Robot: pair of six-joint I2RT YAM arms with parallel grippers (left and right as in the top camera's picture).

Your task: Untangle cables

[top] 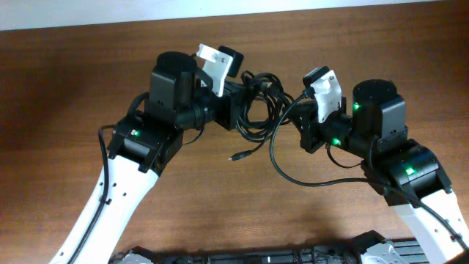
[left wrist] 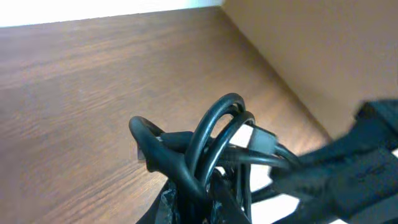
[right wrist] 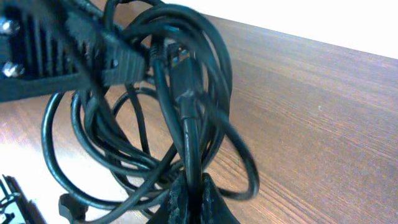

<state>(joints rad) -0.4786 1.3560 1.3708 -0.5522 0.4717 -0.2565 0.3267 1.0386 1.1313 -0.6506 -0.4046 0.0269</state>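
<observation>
Black cables [top: 262, 79] between left pincer [top: 236, 103] and right pincer [top: 303, 117]

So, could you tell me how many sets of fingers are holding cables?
2. The left fingers clamp the cables at the tangle's left side; the right fingers pinch a strand at its right. Neither is hidden.

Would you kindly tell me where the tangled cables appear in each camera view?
Overhead: cables top centre.
Left wrist: cables lower centre, looping upward.
Right wrist: cables filling the left half.
Shared landmark: the wooden table.
</observation>
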